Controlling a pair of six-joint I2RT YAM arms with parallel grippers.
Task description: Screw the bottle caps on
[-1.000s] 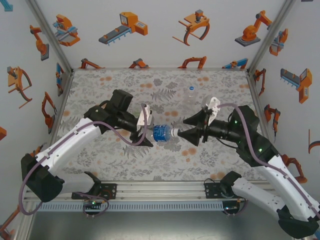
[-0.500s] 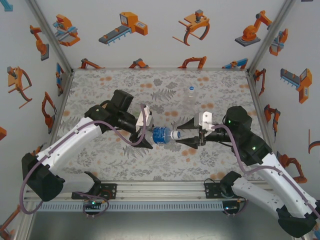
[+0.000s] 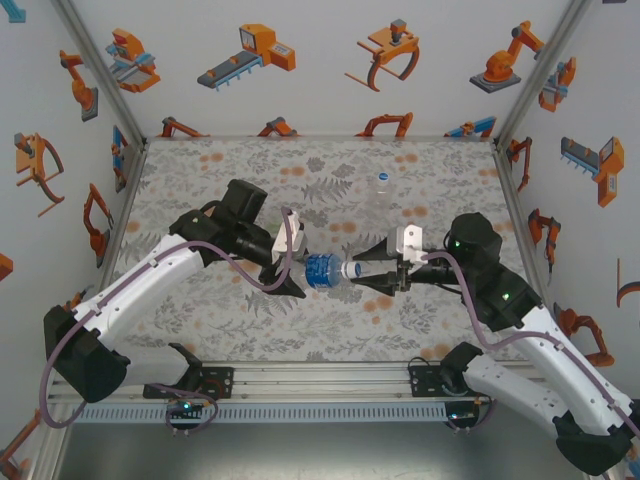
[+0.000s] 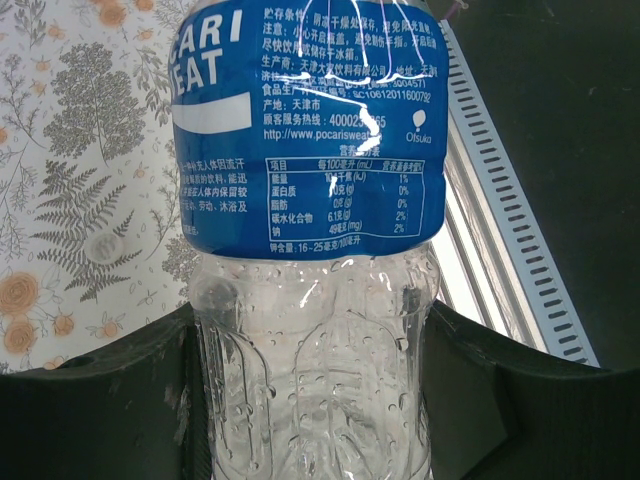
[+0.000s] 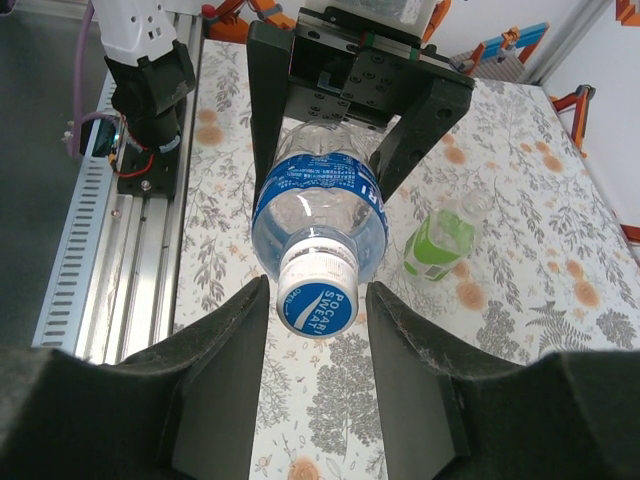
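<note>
Left gripper (image 3: 297, 270): clamped on the base end of the blue-label bottle (image 3: 323, 270), which is held on its side above the floral table (image 3: 200, 170), neck pointed toward the right arm. In the left wrist view the clear ribbed body is seen pinched between the two black fingers (image 4: 120, 400), droplets inside, the blue band with white print just beyond them.

Cap (image 5: 318, 295): white, round, white lettering on its blue face, seated on the bottle's neck.

Right gripper (image 3: 362, 269): set around the cap, one finger (image 5: 225, 380) on each side of it. The pads are seen just beside the cap's rim; whether they press on it cannot be told.

Green bottle (image 5: 437, 243): noted upright on the table, beyond the held bottle toward the far wall, apart from both grippers.
</note>
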